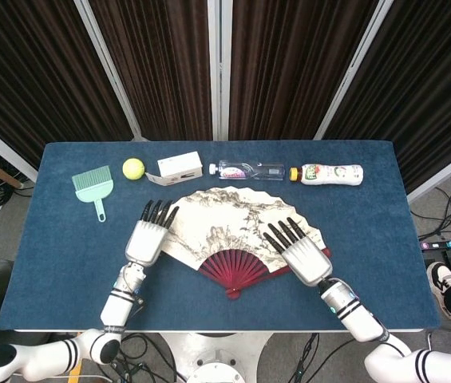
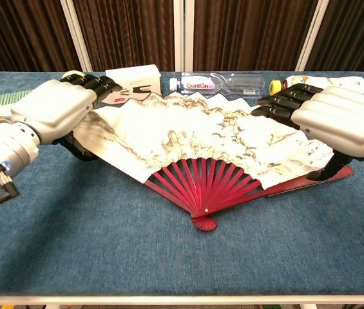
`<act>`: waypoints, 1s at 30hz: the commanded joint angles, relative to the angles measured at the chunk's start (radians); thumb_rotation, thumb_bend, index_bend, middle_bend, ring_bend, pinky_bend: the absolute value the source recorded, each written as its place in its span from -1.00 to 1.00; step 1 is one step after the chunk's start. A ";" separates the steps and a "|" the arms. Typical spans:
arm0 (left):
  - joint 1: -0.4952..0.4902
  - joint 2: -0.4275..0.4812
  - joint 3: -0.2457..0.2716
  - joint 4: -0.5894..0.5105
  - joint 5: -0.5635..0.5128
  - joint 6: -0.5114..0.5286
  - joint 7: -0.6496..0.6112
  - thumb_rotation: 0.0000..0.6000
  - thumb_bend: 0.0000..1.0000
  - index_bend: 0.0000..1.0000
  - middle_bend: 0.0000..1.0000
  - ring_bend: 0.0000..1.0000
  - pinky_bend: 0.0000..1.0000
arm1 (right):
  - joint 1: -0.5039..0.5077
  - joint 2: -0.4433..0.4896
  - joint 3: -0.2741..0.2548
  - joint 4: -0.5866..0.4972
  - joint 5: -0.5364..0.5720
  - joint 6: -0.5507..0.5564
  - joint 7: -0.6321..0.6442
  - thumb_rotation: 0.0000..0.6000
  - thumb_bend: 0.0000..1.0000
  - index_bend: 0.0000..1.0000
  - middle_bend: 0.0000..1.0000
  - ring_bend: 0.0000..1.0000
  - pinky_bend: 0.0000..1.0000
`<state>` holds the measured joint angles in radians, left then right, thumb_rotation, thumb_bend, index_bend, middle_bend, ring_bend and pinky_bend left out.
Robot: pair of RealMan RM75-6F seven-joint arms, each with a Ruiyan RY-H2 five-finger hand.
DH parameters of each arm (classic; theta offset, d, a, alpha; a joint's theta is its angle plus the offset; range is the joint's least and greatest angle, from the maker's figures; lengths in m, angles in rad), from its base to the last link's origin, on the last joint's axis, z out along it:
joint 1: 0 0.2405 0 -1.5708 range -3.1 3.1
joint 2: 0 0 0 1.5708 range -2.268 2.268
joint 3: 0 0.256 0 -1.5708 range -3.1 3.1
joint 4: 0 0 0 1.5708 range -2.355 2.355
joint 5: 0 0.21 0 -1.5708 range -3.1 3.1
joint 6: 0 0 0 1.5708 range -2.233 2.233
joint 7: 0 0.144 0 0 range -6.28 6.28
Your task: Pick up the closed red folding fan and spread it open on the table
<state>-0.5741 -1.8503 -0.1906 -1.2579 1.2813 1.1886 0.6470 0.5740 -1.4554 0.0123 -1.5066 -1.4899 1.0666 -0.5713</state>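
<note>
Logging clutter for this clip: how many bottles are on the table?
2, both lying along the far edge: a clear plastic water bottle at centre, and a white yellow-capped drink bottle to its right. None appears hidden.

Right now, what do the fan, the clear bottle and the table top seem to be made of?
Fan: pleated leaf, probably matte paper, with an ink landscape; glossy red ribs, lacquered wood or plastic, cannot tell which.
Clear bottle: transparent plastic, likely, with a printed label and shiny highlights.
Table top: blue woven fabric or felt-like cover; a fine matte weave shows.
</note>
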 commanded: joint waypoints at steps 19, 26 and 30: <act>0.117 0.407 -0.002 -0.191 -0.070 -0.003 -0.261 1.00 -1.00 -0.80 -0.87 -1.00 -0.83 | -0.151 0.278 -0.001 -0.069 0.020 0.162 0.416 1.00 -0.75 -0.75 -0.69 -1.00 -1.00; 0.297 0.587 0.077 -0.302 -0.011 0.156 -0.445 1.00 -1.00 -0.76 -0.84 -1.00 -0.81 | -0.313 0.337 -0.023 -0.012 0.036 0.352 0.530 1.00 -0.72 -0.72 -0.64 -0.95 -0.99; 0.383 0.631 0.124 -0.378 0.024 0.270 -0.413 1.00 -1.00 -0.76 -0.84 -1.00 -0.81 | -0.391 0.358 -0.033 -0.034 0.047 0.430 0.561 1.00 -0.84 -0.71 -0.64 -0.95 -0.99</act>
<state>-0.2436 -1.2629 -0.1087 -1.5780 1.2711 1.3856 0.2284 0.2277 -1.1213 -0.0089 -1.5357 -1.4535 1.4550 -0.0365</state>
